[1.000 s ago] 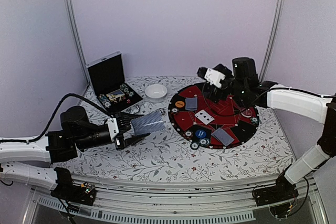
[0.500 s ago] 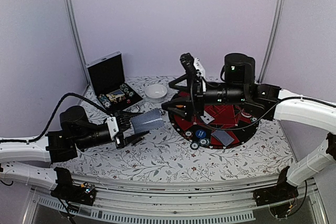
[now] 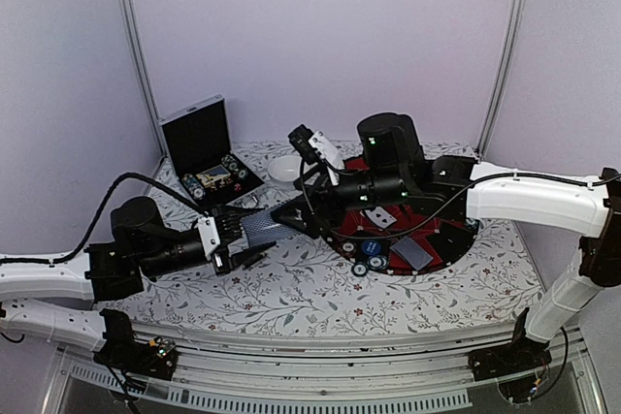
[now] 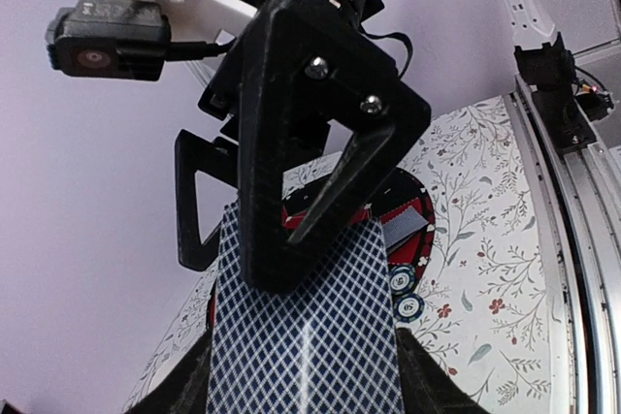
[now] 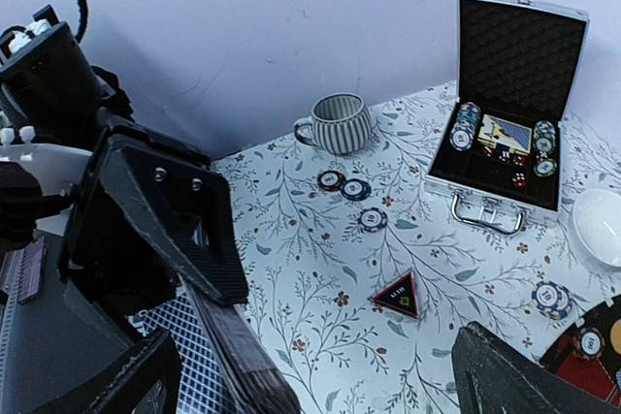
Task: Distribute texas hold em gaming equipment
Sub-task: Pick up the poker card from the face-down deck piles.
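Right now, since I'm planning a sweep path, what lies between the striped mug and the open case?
Only bare floral cloth separates the mug from the case, seen in the right wrist view; three chips lie nearer the camera.

Held level in left hand, just left of mat: deck, backs dark blue with a white diamond lattice. On mat: one card face down by near edge, second card face up nearer the middle. Lying flat at mat's near-left rim: three stripe-edged chips. Scattered flat on table, well left of mat: more chips.
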{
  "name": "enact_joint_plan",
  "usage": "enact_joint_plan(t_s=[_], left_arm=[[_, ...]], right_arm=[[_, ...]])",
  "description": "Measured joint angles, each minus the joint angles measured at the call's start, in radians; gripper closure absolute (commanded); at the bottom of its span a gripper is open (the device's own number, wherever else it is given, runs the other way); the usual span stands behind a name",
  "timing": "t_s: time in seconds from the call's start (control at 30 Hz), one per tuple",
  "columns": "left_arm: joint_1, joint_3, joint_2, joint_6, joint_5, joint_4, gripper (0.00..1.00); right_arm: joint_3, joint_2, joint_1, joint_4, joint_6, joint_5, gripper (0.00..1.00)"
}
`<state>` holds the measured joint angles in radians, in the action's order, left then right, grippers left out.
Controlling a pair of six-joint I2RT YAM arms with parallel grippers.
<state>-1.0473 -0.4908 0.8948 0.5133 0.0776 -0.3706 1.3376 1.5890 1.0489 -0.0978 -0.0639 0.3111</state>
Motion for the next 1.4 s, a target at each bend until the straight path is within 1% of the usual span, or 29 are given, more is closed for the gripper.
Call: enact_joint_plan(t_s=[0.2,0.43,0.5,0.57,0.63,0.83,0.87,0.9,1.0,1.17,1.4], left_arm=[[-0.002,0.000,-0.001,0.001,-0.006,-0.005,0.48],[-0.002,0.014,-0.001,0.003,-0.021,-0.002,0.48],[-0.002,0.015,-0.001,0.003,-0.022,-0.002,0.48],[-0.002,0.015,-0.001,0.003,-0.022,-0.002,0.48],[-0.002,0.015,-0.001,0.004,-0.023,-0.002,0.48],[-0.002,0.015,-0.001,0.005,-0.023,-0.003,0.48],[-0.002,0.015,-0.001,0.006,-0.023,-0.003,0.48],[-0.002,0.015,-0.001,0.007,-0.023,-0.003,0.48],[-0.002,0.015,-0.001,0.007,-0.034,-0.002,0.48],[-0.002,0.015,-0.001,0.009,-0.032,-0.006,0.48],[-0.003,0.015,-0.001,0.010,-0.022,-0.007,0.48]], right_arm=[[0.007,0.001,-0.001,-0.074,-0.002,-0.098,0.03],[0.010,-0.006,0.000,-0.125,0.008,-0.157,0.12],[0.010,-0.013,0.000,-0.134,0.014,-0.162,0.16],[0.012,-0.019,0.000,-0.143,0.024,-0.161,0.25],[0.013,-0.021,0.000,-0.147,0.031,-0.147,0.37],[0.029,-0.021,-0.002,-0.165,0.045,-0.047,0.84],[0.031,-0.022,-0.002,-0.165,0.047,-0.032,0.94],[0.032,-0.024,-0.002,-0.167,0.057,-0.024,0.97],[0.031,-0.035,-0.002,-0.177,0.065,-0.005,0.98],[0.031,-0.083,-0.016,-0.200,0.077,-0.020,0.98],[0.017,-0.206,-0.071,-0.237,0.099,-0.048,0.99]])
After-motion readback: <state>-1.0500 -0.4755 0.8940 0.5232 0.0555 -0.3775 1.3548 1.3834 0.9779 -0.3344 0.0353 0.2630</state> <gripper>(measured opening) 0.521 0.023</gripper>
